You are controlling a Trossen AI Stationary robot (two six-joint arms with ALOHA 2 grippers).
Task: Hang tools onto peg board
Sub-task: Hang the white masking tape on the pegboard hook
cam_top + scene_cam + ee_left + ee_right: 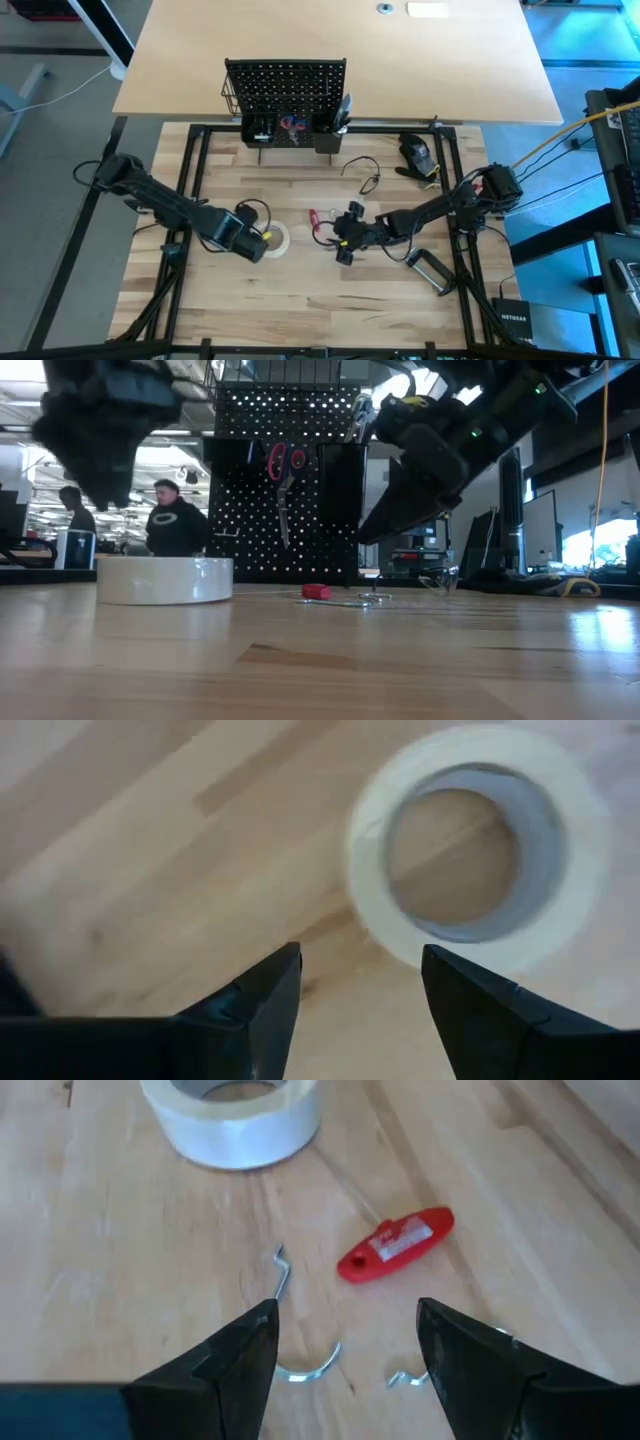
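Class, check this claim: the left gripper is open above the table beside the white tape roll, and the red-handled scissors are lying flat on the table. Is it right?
Not quite. The red-handled scissors are not on the table; the low view shows them hanging on the peg board. The rest holds: the left gripper is open beside the white tape roll.

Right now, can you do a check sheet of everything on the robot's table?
Surface: pale wooden tabletop, bare patches.
Job's things: white tape roll lying flat; red-handled scissors hanging on black peg board; small red tool and bent metal hooks loose.
Clutter: black-and-grey work glove.
Grippers: left end effector open beside the tape; right end effector open above the hooks.
Cables: black wire.
Surroundings: people behind.
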